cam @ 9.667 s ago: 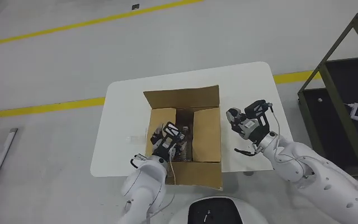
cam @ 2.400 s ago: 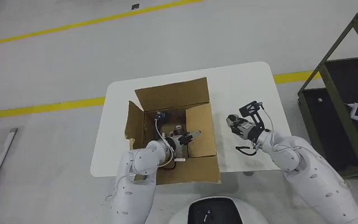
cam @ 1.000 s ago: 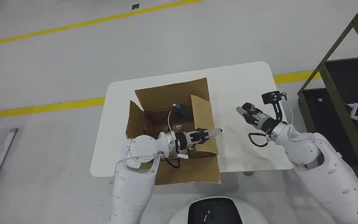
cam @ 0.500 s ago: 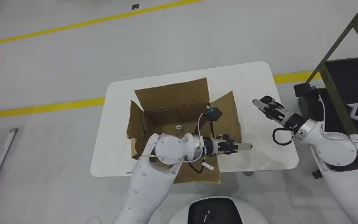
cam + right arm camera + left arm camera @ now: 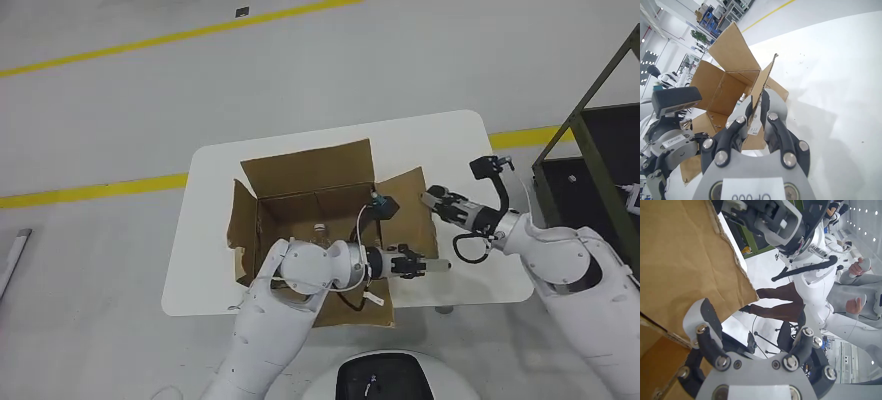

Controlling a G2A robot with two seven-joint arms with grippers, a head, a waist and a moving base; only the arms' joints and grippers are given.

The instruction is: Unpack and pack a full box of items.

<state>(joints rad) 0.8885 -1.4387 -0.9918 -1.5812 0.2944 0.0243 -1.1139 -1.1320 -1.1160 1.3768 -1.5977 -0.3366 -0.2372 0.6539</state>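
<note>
Grey floor (image 5: pixel 100 80) with yellow lines (image 5: pixel 100 190) surrounds the white table (image 5: pixel 440 140); a green rack (image 5: pixel 600 190) stands right of the right gripper (image 5: pixel 430 196).

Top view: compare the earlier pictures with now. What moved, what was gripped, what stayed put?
The right flap has swung outward from over the box; the right gripper came in and closed on its edge. The left gripper, open, swept out of the box across that flap. The table is unchanged.
</note>
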